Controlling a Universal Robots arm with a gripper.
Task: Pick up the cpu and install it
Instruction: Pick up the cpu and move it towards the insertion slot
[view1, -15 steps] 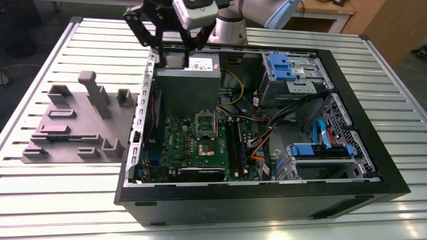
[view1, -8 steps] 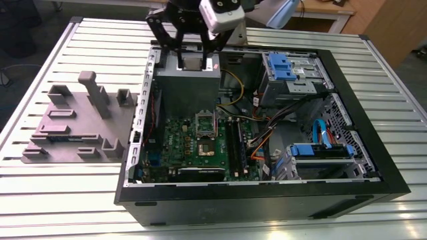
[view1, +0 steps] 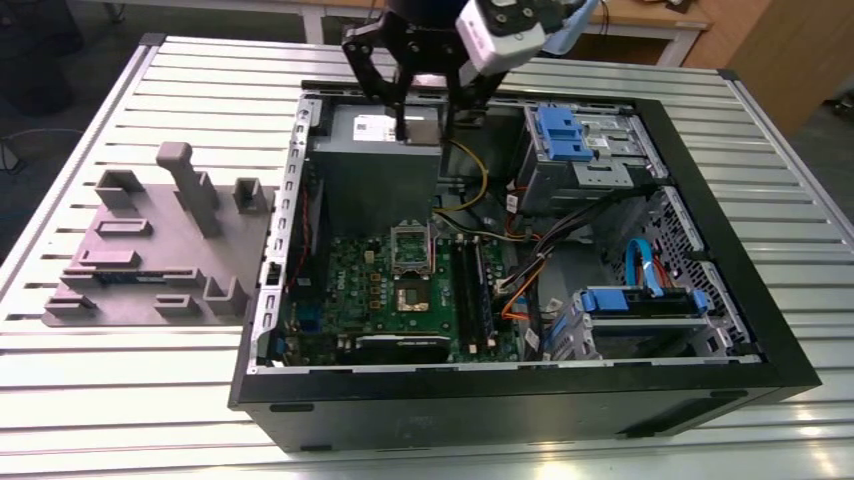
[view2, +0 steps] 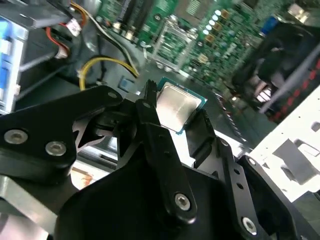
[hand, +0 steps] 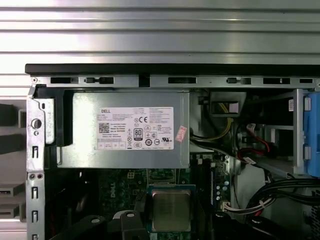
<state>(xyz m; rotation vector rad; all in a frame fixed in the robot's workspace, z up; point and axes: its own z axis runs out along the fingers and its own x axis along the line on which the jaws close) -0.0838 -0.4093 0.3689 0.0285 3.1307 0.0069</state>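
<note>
The cpu (view2: 177, 104) is a flat square chip with a shiny metal top and a pale rim. It hangs in the air between the black fingers (view2: 148, 107) of my gripper (view2: 176, 107), which is shut on it. In the exterior view my gripper (view1: 427, 125) holds the cpu (view1: 419, 124) above the far end of the open computer case (view1: 747, 300), over the grey power supply (view1: 374, 160). The green motherboard (view1: 360, 290) lies below, nearer the case front, with its socket (view1: 411, 292) bare and the hinged metal frame (view1: 407, 243) standing open. The first wrist view shows the cpu (hand: 171, 210) above the board.
The power supply with a white label (hand: 131, 129) fills the far corner of the case. Blue drive brackets (view1: 574, 135) and bundled cables (view1: 534, 270) crowd the exterior view's right side. A grey fixture plate (view1: 147, 250) with upright blocks sits on the slatted table at the exterior view's left.
</note>
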